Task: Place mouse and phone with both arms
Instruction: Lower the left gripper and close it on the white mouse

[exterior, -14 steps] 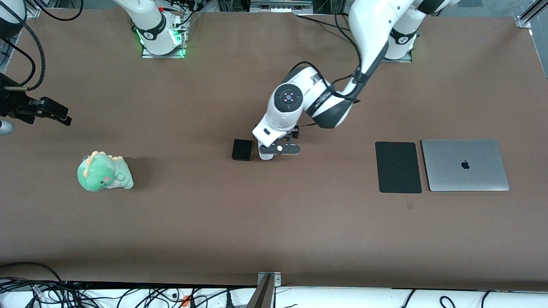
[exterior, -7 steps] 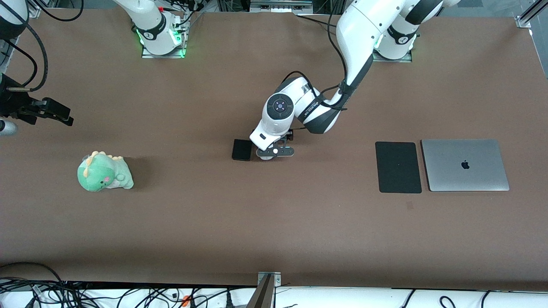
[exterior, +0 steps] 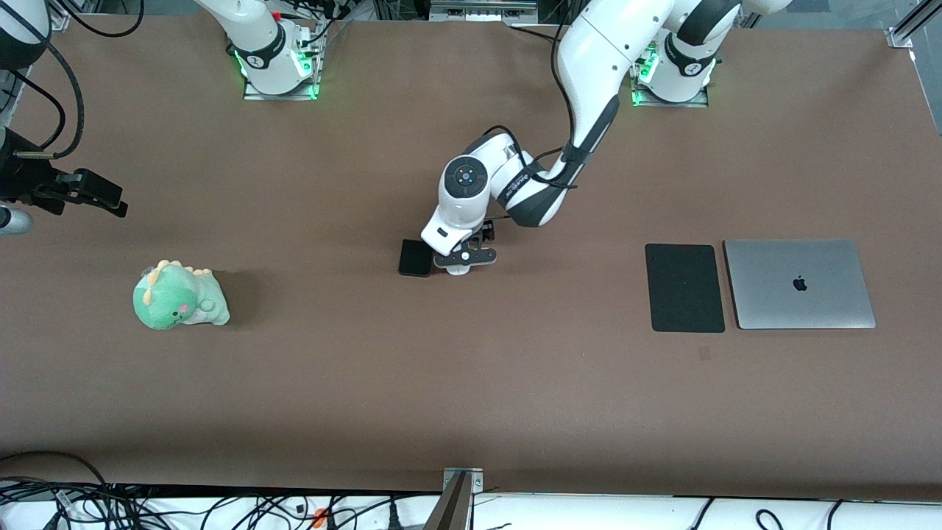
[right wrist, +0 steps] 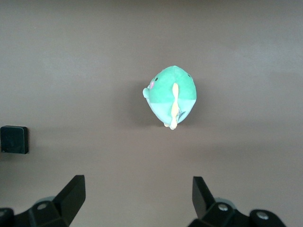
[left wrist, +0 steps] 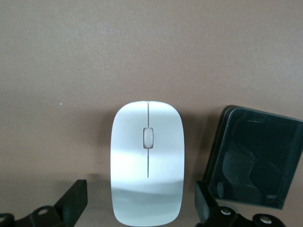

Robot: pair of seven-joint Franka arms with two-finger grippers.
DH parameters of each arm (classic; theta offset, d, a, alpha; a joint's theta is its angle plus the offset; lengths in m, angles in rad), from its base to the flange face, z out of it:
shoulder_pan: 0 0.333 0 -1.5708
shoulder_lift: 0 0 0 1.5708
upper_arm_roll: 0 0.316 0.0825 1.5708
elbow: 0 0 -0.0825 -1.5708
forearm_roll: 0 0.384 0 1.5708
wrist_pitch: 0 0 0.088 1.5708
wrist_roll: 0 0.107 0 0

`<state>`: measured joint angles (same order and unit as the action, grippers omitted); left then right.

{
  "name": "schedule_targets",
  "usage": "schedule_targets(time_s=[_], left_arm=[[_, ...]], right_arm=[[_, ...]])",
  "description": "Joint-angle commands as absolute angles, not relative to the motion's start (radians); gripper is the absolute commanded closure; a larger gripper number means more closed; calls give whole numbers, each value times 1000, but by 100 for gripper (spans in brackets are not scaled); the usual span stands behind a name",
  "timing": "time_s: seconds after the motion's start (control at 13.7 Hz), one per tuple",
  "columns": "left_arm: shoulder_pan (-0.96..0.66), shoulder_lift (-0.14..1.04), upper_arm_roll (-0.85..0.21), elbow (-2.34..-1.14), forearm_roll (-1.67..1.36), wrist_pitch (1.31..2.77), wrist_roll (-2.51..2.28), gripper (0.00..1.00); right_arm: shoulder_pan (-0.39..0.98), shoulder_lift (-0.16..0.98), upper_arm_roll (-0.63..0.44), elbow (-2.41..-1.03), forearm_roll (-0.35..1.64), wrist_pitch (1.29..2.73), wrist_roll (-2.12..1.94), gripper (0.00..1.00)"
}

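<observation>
The white mouse lies on the brown table, between the open fingers of my left gripper, with a gap on each side. In the front view my left gripper is low over the mouse and hides most of it. The black phone lies flat right beside the mouse, toward the right arm's end; it also shows in the left wrist view. My right gripper waits, open and empty, in the air at the right arm's end of the table, with its open tips over bare table.
A green plush dinosaur sits toward the right arm's end and shows in the right wrist view. A flat black mouse pad and a closed grey laptop lie side by side toward the left arm's end.
My left arm has come down and shifted slightly toward the phone, bringing its open gripper down around the mouse. The right arm, phone and other things have not moved.
</observation>
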<state>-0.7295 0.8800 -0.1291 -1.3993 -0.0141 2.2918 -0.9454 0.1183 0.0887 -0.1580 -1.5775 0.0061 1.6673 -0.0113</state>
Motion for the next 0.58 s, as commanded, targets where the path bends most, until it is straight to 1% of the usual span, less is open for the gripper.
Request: schedule_targets(time_s=[0.0, 0.51], left_arm=[[-742, 899, -110, -1358, -2, 2287, -965, 0], [-744, 914, -104, -1341, 0, 2287, -969, 0]], right_arm=[[112, 100, -152, -1552, 6, 1646, -20, 0], [112, 100, -152, -1552, 6, 1646, -20, 0]])
